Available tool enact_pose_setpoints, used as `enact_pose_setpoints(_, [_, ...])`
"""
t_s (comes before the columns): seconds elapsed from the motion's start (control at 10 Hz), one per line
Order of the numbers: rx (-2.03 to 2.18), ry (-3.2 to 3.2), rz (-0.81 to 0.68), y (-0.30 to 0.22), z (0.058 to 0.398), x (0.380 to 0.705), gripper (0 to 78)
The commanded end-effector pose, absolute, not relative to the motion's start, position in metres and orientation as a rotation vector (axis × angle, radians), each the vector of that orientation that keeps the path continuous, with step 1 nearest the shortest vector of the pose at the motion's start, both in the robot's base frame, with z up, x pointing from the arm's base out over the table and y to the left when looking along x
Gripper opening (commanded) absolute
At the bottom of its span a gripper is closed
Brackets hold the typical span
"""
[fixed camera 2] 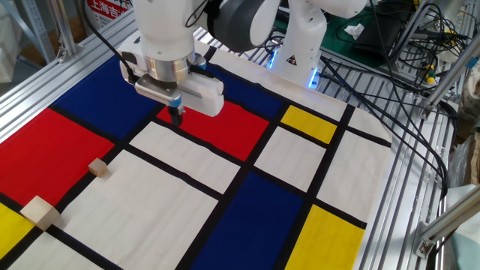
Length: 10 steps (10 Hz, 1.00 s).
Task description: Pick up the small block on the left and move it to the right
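Observation:
The small block [98,168] is a tiny light-brown wooden cube. It lies on the black line between the red field and a white field at the left of the mat. My gripper [177,118] hangs above the red field near the mat's middle, well up and to the right of the small block. Its fingers are together and hold nothing.
A larger, paler wooden block [40,213] lies at the front left corner. The mat [247,202] has red, blue, yellow and white fields. Aluminium rails [409,180] frame the table. Cables [390,82] lie at the right. The robot base [296,45] stands at the back.

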<state>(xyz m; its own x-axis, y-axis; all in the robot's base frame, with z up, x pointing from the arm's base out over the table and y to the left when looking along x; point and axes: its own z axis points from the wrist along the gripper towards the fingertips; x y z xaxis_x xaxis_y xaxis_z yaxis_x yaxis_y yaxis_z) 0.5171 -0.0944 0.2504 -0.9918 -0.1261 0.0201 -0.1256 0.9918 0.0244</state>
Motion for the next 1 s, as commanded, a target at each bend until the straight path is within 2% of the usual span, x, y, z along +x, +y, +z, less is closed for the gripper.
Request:
enact_pose_setpoints(0.1, [0.194, -3.121, 0.002, -0.0858, 0.2414, 0.5048, 0.0])
enact_pose_setpoints(0.3, [0.187, -3.125, -0.001, -0.0806, 0.2348, 0.4961, 0.0])
enact_pose_setpoints(1.0, [0.183, -3.075, 0.001, -0.0806, 0.2348, 0.4961, 0.0])
